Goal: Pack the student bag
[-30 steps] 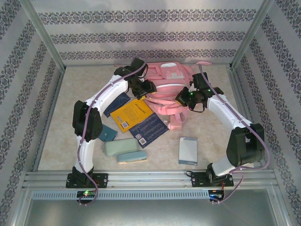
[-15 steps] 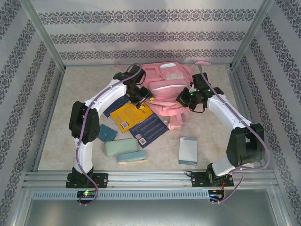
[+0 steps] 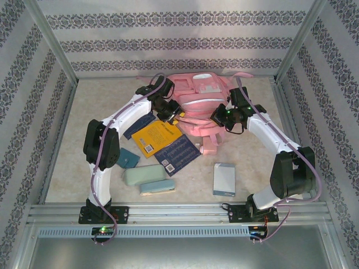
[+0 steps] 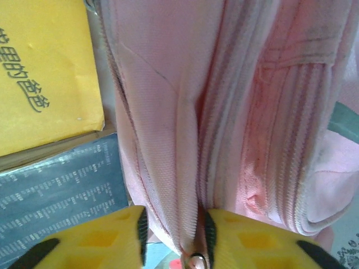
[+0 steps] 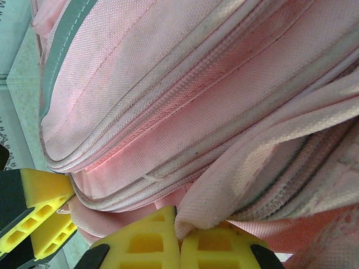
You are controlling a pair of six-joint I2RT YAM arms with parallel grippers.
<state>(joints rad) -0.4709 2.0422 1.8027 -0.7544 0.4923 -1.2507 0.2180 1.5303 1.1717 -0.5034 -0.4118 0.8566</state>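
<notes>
Top external view: the bag (image 3: 205,95) lies at the far middle of the worktop (image 3: 101,95), and both arms bend inward and reach it from either side. On it, the left hand (image 4: 174,227) is closing on a seam fold by the zipper. The right hand (image 5: 179,232), fingers pressed together, pinches a loose fabric edge.

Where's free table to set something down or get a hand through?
Bare table far left, between wall and left arm; also between pencil cases and grey pad, near edge. Crowded mid-left: books beside the bag.
</notes>
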